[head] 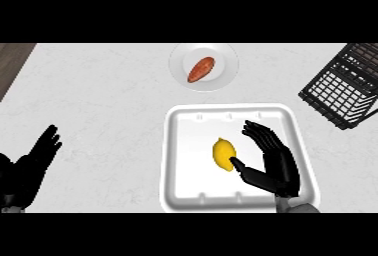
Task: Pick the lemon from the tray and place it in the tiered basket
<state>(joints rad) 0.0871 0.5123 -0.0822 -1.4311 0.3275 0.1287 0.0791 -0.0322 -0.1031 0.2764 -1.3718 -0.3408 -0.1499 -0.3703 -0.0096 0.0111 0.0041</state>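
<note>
Right hand (272,162) open over the white tray (181,197), fingers straight, thumb tip touching the lemon (224,154), which lies mid-tray. Judged step: reach, grasp not yet made; next, curl fingers round the fruit. Left hand (33,162) rests open at left edge. Tiered basket (345,85) far right on pale counter (96,110).

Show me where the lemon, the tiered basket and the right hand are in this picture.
lemon (224,154): head view, middle of its yellow skin.
tiered basket (345,90): head view, black wire wall.
right hand (279,167): head view, on its palm, beside the lemon.
</note>
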